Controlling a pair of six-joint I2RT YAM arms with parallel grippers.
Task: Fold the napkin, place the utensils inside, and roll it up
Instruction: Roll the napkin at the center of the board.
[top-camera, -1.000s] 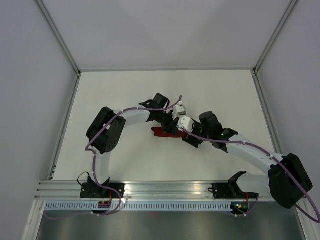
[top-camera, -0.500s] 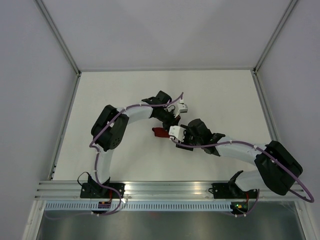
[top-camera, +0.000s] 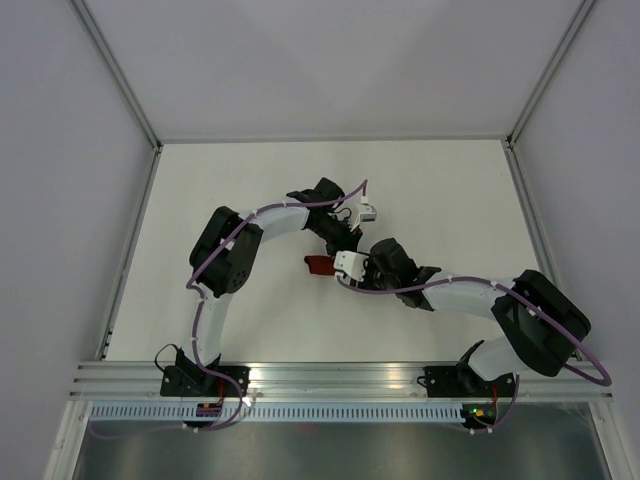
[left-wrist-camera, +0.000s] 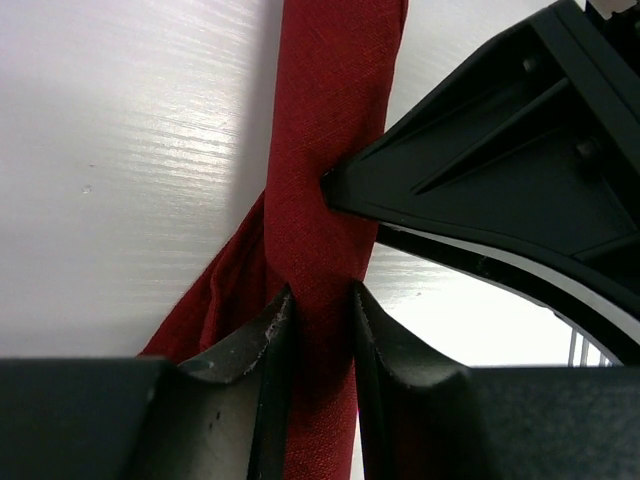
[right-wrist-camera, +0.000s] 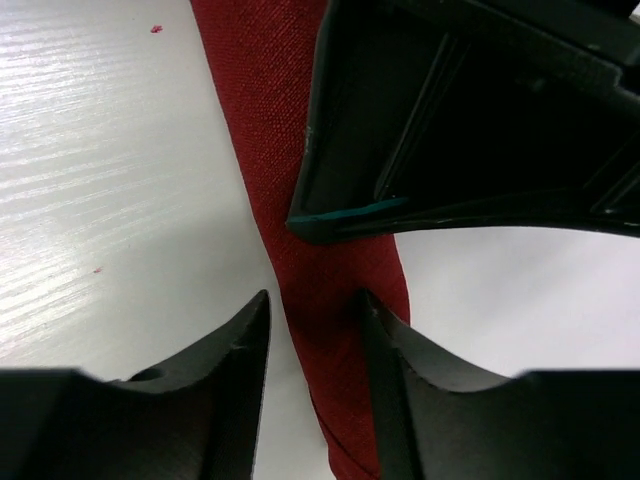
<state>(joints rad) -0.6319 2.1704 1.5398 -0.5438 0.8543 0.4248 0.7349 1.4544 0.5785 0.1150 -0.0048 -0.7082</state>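
Note:
The napkin (top-camera: 318, 265) lies mid-table as a tight dark red roll, mostly covered by both grippers from above. My left gripper (top-camera: 343, 246) comes down on it from the far side. In the left wrist view its fingers (left-wrist-camera: 268, 330) press both sides of the napkin roll (left-wrist-camera: 330, 150), shut on it (left-wrist-camera: 318, 300). My right gripper (right-wrist-camera: 315, 305) straddles the same napkin roll (right-wrist-camera: 290, 130) just beside it, open: one finger (right-wrist-camera: 385, 330) touches the cloth, while a gap shows at the other. The utensils are hidden.
The white table (top-camera: 220, 190) is walled by grey panels left, right and behind, with a metal rail (top-camera: 330, 375) along the near edge. Both arms crowd together over the middle. A loose flap of cloth (left-wrist-camera: 215, 295) hangs off the roll.
The right arm has swung left, bringing its gripper over the roll next to the left gripper, and its jaws have narrowed around it. More of the napkin is now covered.

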